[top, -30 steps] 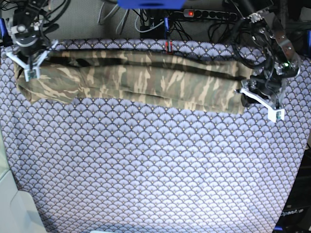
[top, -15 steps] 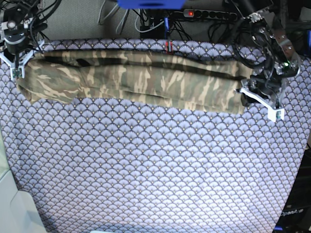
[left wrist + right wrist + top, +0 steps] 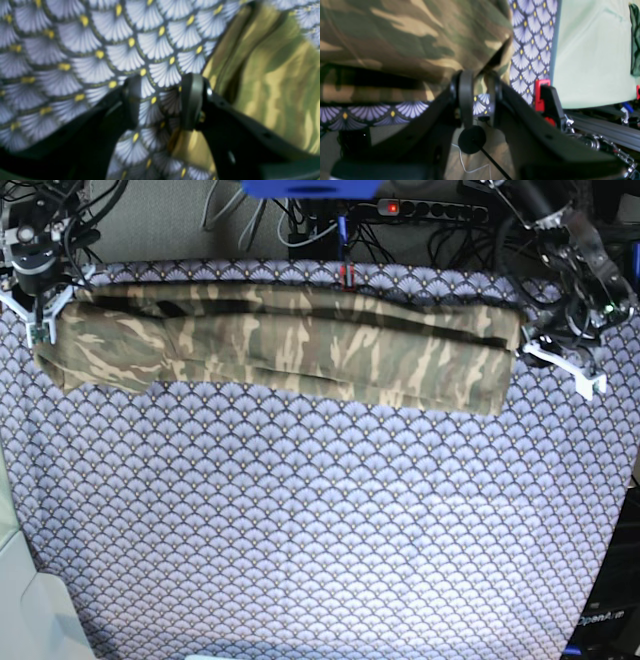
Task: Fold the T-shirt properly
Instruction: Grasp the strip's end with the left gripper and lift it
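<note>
The camouflage T-shirt [image 3: 300,345] lies as a long folded band across the far side of the fan-scale tablecloth [image 3: 320,530]. My left gripper [image 3: 562,367] hangs just off the shirt's right end. In the left wrist view it [image 3: 161,100] is open, with only tablecloth [image 3: 75,50] between its fingers and the T-shirt [image 3: 275,75] beside it. My right gripper [image 3: 40,320] sits at the shirt's far left corner. Its jaws [image 3: 480,85] stand a narrow gap apart, and the T-shirt [image 3: 395,37] corner reaches in between the tips. Whether the cloth is pinched does not show.
A power strip [image 3: 430,208] and cables run along the back edge. A red clamp [image 3: 541,95] grips the table edge beside my right gripper, with a pale green surface [image 3: 590,50] beyond it. Another red clamp [image 3: 346,275] sits at the back middle.
My left gripper has drawn back to the right, off the shirt's right end. My right gripper shifted left to the shirt's far corner. The shirt lies as before.
</note>
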